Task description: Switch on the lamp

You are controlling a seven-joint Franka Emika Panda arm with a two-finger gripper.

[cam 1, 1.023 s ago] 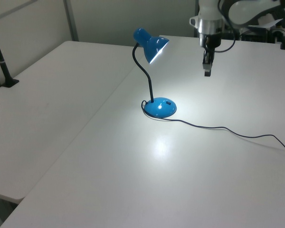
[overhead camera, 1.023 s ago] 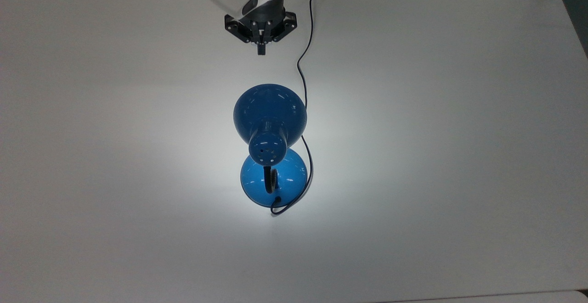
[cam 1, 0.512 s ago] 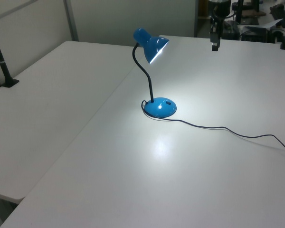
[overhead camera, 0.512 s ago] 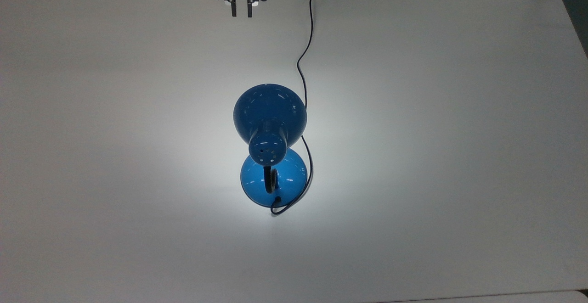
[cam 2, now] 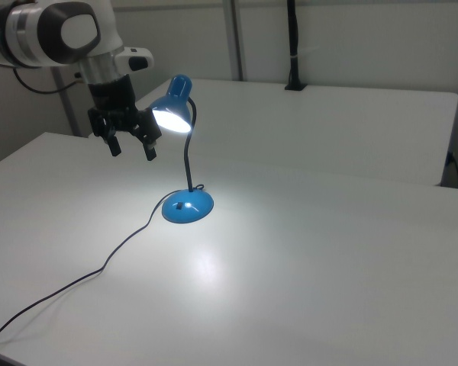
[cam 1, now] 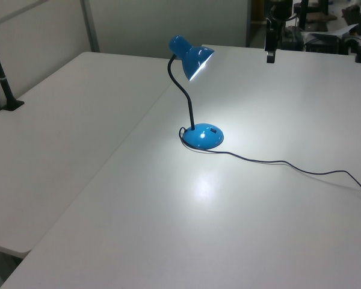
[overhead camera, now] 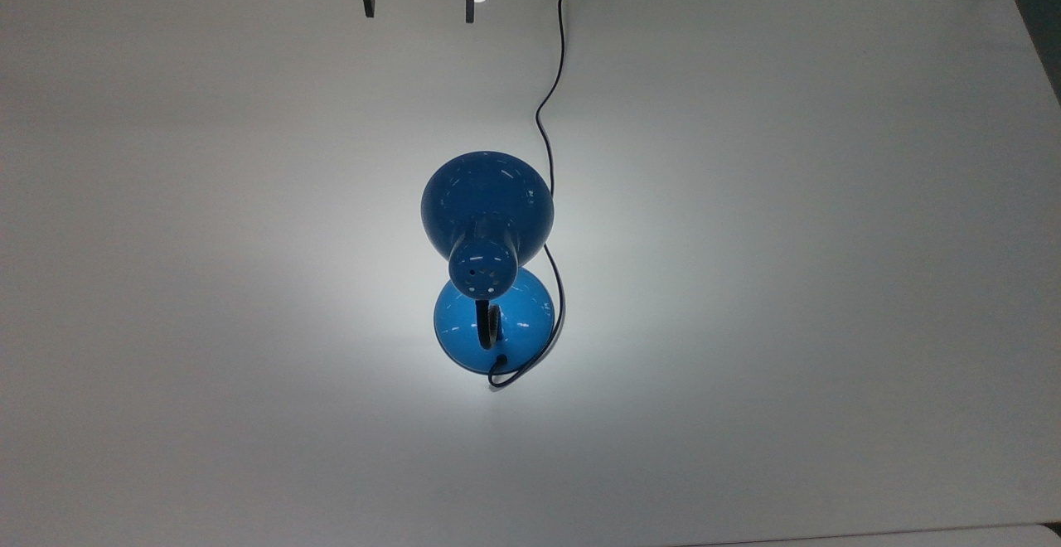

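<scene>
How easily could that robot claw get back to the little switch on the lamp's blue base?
Probably yes. The gripper hangs with its jaws open, above bare table, apart from the lamp; only the shade stands near its path.

- One blue desk lamp (overhead camera: 487, 261), lit
- One black cord (overhead camera: 547, 128)
- One two-finger gripper (overhead camera: 417, 7)
- Two white tables (cam 1: 240, 198)

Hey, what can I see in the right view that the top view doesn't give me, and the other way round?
Right view alone: the lit underside of the lamp shade, the switch on its base, and the robot arm above the open gripper. Top view alone: the vent holes on the back of the shade and the cord reaching the table's far edge. Both: the lamp lit, a bright pool on the table, the gripper apart from the lamp.
</scene>
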